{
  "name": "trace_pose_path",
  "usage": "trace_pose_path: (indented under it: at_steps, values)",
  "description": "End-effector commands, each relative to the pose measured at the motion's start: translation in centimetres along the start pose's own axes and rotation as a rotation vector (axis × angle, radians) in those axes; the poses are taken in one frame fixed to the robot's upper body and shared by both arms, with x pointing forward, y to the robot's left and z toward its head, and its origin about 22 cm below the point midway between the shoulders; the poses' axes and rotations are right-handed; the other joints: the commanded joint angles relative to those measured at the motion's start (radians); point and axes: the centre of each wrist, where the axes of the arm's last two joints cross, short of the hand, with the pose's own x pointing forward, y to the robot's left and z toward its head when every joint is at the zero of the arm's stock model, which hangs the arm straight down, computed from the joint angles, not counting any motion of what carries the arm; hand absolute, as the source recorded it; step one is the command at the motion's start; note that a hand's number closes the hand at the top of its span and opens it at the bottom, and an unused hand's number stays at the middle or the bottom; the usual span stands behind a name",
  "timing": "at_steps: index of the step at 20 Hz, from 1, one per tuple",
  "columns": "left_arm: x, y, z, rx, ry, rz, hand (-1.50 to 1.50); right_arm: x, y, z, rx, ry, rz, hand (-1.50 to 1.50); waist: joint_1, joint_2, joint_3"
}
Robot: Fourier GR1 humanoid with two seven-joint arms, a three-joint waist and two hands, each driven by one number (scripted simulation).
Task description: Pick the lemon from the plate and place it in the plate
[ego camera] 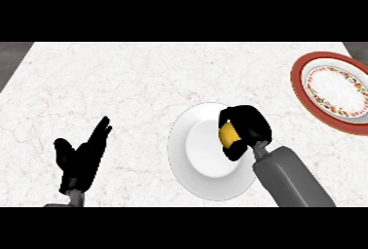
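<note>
My right hand (244, 127) is curled round the small yellow lemon (228, 134), fingers and thumb closed on it from above, just right of the frame's centre. The lemon sits over the plain white round plate (197, 165), near that plate's right rim; I cannot tell whether it is already clear of the surface or touching it. The red-rimmed round plate with a patterned inner band (302, 73) lies well apart, at the upper right edge of the frame, on the pale marbled desk (129, 78). My left hand (81, 158) rests open at the lower left, fingers up.

As I judge it, the risk lies in the carry: my fingers hide most of the lemon, and a round fruit could roll out if I swing too quickly. Releasing near the red rim could also send it off onto the desk.
</note>
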Motion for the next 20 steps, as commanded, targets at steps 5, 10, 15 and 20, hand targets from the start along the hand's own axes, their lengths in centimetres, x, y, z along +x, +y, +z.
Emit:
trace_pose_path:
  at_steps: [5,10,15,20]
  values:
    - [-1.8,1.8,1.2,0.025,0.076,0.026,0.00,-1.4,1.5,9.1,-0.129,-0.058,-0.054,1.50,-0.023,0.000,-0.006]
    - [-2.0,-0.5,1.2,0.030,0.080,0.019,0.00,-0.3,0.5,13.3,-0.450,-0.171,-0.155,1.50,-0.037,-0.003,-0.005]
    - [-1.2,-0.9,0.4,-0.001,0.068,0.009,0.00,-1.2,-2.6,15.9,-0.611,-0.095,-0.288,1.50,-0.021,0.003,-0.005]
    - [-1.4,0.1,-0.3,0.002,0.064,0.018,0.00,-4.7,-4.7,17.6,-0.739,0.000,-0.442,1.50,-0.020,0.007,-0.005]
